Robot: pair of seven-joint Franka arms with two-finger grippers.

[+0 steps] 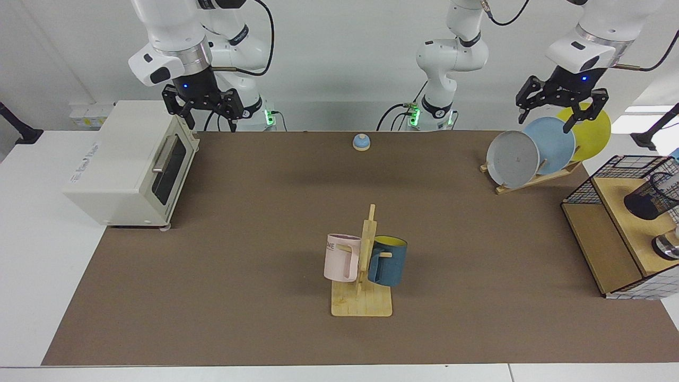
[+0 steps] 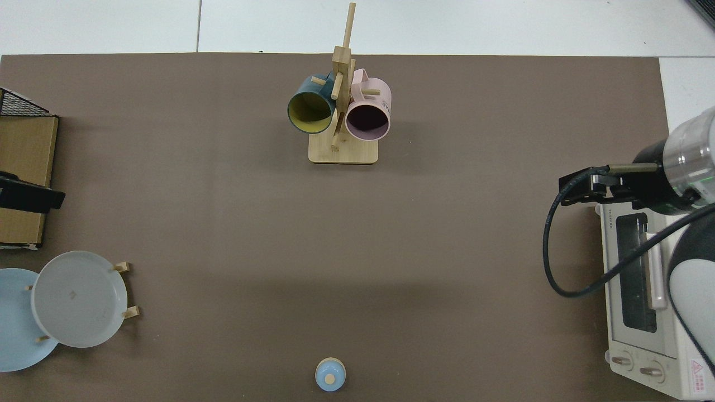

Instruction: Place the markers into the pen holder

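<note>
Left gripper [image 1: 554, 111]: fingers spread, empty, hanging above the plate rack [image 1: 530, 180] near the far corner of the table [image 1: 265, 212]. Right gripper [image 1: 209, 118]: likewise spread and empty, waiting over the toaster oven [image 1: 116, 159] at the opposite far corner.

Pen holder [image 1: 650, 199]: black mesh cup leaning on the wooden shelf [image 1: 620, 212], within the wire basket [image 1: 589, 185], at the table's short edge on the left arm's side, cut by the edge of the facing view and outside the top view.

Marker [image 1: 670, 181]: not plainly visible. Possibly the pale shape showing through the mesh, hence perhaps already inside, though too close to the frame edge to confirm.

Handling, by judgement: light, stiff and smooth-barrelled, so prone to rolling on a flat surface and to twisting between narrow pads. Best taken across the barrel near mid-length, clear of the cap, with modest closing force and no crushing risk. Holder itself light and easily tipped or nudged along the shelf, so best a release from just above the rim, tip downward, without pressing on the mesh.
</note>
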